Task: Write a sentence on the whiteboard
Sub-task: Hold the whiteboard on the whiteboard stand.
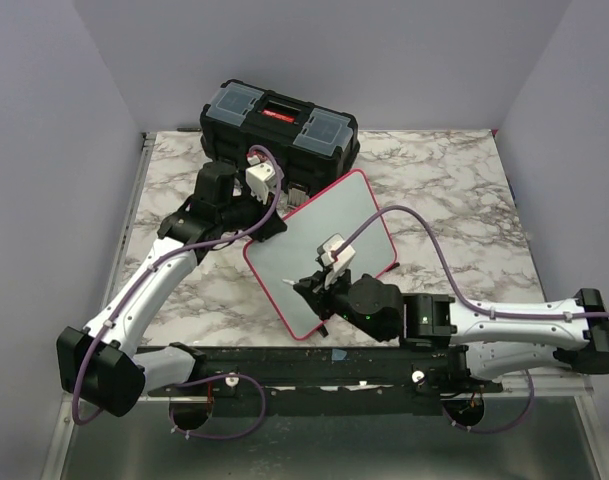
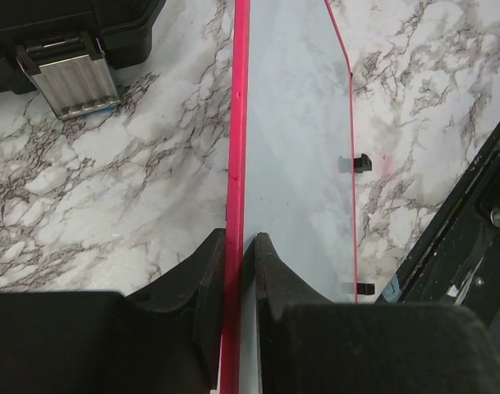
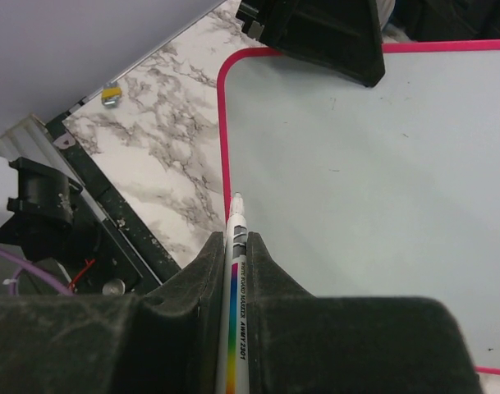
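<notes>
The whiteboard, glossy white with a thin red rim, lies tilted on the marble table. My left gripper is shut on its far-left rim, and the left wrist view shows the red edge of the whiteboard pinched between the fingers of the left gripper. My right gripper is shut on a white marker with a rainbow stripe. The marker's tip hovers at the left rim of the whiteboard, near a rounded corner. No sentence shows on the board's surface.
A black toolbox with a red label stands at the back, just behind the board; its silver clasp shows in the left wrist view. A black rail runs along the table's near edge. Purple walls enclose the table.
</notes>
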